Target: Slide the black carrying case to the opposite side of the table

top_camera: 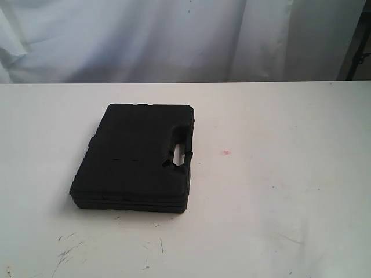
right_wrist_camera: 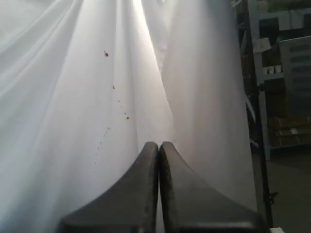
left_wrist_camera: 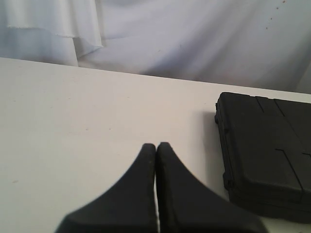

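Wide white tabletop (top_camera: 278, 191) is seen spanning the whole exterior view, backed by a white draped fabric curtain (top_camera: 174, 35) along its far edge.

Flat rectangular matte black plastic case (top_camera: 136, 156) is laid flat on the tabletop, left of centre in the exterior view and roughly mid-depth. Its far edge is set well short of the curtain. Cut-out handle slot (top_camera: 178, 152) is found along the case's right edge, facing the table's middle. Moulded lines are visible on the lid in the left wrist view, where the same case (left_wrist_camera: 265, 150) is seen resting on the table (left_wrist_camera: 73, 121).

Left gripper (left_wrist_camera: 156, 145), black and two-fingered, is held over bare tabletop. Its fingers are pressed together with nothing pinched between them. The case lies near it but apart; no contact is made.

Right gripper (right_wrist_camera: 159, 144), same build, is aimed at the curtain (right_wrist_camera: 73, 97). Its fingers are likewise pressed together and nothing is held. Grey metal shelving (right_wrist_camera: 282, 73) with stored items is caught at the frame edge beyond the curtain.

Thin dark scratches (top_camera: 66, 252) are marked on the near-left part of the tabletop, in front of the case. A small red speck (top_camera: 226, 152) is spotted on the table just right of the handle slot, clear of the case.
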You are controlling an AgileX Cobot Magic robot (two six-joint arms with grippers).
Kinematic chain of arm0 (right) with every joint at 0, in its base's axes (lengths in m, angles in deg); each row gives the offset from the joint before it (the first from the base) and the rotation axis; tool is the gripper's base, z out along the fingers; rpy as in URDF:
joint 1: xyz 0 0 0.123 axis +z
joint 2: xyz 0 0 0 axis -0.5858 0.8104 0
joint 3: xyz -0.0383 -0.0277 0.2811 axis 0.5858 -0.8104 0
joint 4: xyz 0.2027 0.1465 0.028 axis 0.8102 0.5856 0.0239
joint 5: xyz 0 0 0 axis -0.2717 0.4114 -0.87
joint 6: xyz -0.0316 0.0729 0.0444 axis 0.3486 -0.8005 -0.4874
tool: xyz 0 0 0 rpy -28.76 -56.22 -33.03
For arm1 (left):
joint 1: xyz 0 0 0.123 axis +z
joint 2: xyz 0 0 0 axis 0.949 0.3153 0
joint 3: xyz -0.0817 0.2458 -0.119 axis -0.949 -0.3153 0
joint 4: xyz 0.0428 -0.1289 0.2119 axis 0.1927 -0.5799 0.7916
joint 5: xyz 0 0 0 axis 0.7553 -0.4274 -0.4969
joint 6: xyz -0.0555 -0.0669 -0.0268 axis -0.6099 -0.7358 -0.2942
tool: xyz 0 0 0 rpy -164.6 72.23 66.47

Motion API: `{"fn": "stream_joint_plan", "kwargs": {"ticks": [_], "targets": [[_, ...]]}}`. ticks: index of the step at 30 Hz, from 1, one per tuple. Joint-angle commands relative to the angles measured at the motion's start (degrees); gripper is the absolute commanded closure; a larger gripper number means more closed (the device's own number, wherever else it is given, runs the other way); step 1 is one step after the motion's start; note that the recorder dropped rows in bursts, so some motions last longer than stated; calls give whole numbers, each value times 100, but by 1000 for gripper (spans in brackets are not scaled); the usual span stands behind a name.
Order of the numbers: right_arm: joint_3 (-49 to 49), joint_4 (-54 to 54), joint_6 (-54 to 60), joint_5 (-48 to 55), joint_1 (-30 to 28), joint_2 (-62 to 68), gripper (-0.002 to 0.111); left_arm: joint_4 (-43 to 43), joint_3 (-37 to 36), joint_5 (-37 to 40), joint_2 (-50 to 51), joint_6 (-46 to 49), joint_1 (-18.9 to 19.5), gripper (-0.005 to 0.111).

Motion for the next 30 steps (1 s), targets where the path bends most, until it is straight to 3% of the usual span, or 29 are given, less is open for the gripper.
{"fn": "stream_joint_plan", "kwargs": {"ticks": [1,17,25,30], "targets": [[606,-32,41,79,267,851,108,2,-27,-30,-24,14,17,107],[764,131,-512,23,465,1780,108,2,-27,-30,-24,14,17,107],[2014,131,-344,2228,1141,3522,108,2,-27,-30,-24,14,17,107],[2751,131,-280,2882,1462,4533,108,2,-27,-30,-24,14,17,107]]}}
